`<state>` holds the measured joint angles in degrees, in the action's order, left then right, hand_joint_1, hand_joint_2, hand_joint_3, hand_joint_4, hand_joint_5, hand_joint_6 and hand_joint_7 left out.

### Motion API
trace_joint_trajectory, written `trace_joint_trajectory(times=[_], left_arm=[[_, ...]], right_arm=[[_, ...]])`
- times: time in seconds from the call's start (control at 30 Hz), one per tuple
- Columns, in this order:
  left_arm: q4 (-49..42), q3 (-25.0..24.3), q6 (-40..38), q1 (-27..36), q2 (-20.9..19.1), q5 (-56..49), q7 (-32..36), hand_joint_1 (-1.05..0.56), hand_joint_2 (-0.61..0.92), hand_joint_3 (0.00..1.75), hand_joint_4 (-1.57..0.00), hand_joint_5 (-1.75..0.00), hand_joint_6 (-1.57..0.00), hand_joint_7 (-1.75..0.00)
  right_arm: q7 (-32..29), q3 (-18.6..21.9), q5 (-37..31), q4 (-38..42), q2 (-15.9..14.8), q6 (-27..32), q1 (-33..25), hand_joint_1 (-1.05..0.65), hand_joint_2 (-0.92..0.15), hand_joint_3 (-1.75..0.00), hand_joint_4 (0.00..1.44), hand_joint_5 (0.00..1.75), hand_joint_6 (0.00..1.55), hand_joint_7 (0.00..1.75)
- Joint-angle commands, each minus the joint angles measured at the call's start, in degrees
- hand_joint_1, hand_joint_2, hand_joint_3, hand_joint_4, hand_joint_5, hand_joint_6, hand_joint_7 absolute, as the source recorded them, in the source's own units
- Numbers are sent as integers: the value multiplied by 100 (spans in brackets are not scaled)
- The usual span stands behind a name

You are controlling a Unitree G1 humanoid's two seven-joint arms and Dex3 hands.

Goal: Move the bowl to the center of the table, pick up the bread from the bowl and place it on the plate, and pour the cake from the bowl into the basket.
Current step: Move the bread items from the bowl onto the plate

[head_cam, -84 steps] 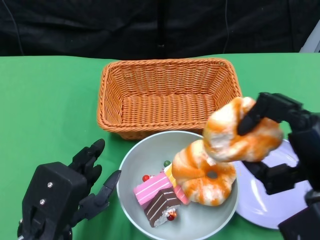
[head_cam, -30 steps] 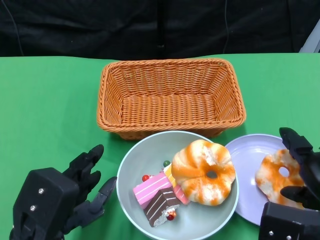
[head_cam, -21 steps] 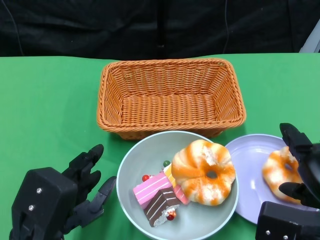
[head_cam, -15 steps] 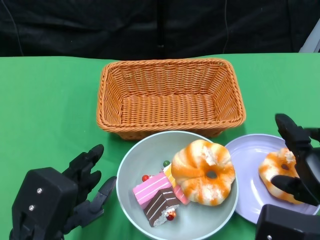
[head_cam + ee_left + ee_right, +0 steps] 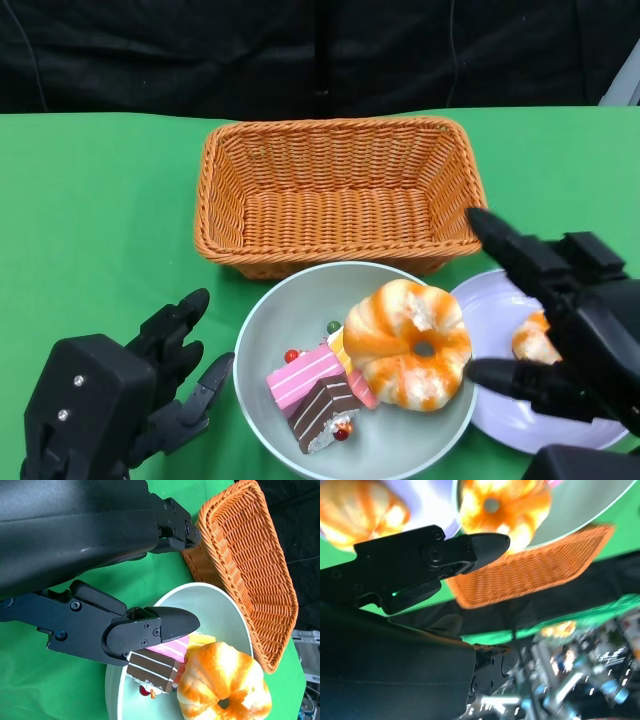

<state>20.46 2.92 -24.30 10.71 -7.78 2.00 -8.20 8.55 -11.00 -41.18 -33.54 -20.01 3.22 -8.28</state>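
Your right hand [image 5: 565, 320] hangs above the lavender plate [image 5: 500, 310], fingers spread wide and holding nothing — one finger reaches toward the near right corner of the basket [image 5: 340, 190], another points at the bowl's right rim. Under that hand you can see part of one orange-striped bread [image 5: 532, 340] lying on the plate; most of it is hidden by the hand. The right wrist view shows the same thing blurred: the bread on the plate [image 5: 362, 510] to one side of the fingers [image 5: 470, 547] and the other bread across the rim.

The pale bowl [image 5: 290, 310] sits just in front of the basket and touches, or nearly touches, the plate — the overlap makes it hard to say which. In it you have a second ring-shaped bread [image 5: 408, 345] on the right side, leaning over a pink cake slice [image 5: 303, 375] and a brown striped cake slice [image 5: 322, 410], with small red and green beads beside them.

Your left hand [image 5: 150, 385] hovers low over the green table [image 5: 90, 200], left of the bowl, fingers apart and empty. In the left wrist view a fingertip [image 5: 165, 625] lies just over the bowl's near rim, close to the brown slice [image 5: 152, 669].
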Motion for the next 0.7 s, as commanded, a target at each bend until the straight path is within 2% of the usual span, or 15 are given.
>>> trace_joint_trajectory(times=[0.03, 0.33, 0.7], left_arm=[[-53, -4, 62, -15, -64, -25, -34, -60, 92, 62, -7, -26, -14, 0], [-63, 52, 79, -11, -64, -56, -20, -61, 92, 62, -7, -27, -14, 0], [-47, 147, 43, -12, 32, -132, 77, -61, 92, 61, -8, -29, -15, -1]], right_arm=[[304, -73, 111, -154, 44, 72, 62, -61, -92, -8, 0, 80, 12, 11], [461, -433, -122, 280, 260, 33, 472, -59, -90, -3, 0, 77, 12, 12], [-251, -907, -610, 1812, 391, -401, 1170, -65, -92, -4, 1, 76, 13, 13]])
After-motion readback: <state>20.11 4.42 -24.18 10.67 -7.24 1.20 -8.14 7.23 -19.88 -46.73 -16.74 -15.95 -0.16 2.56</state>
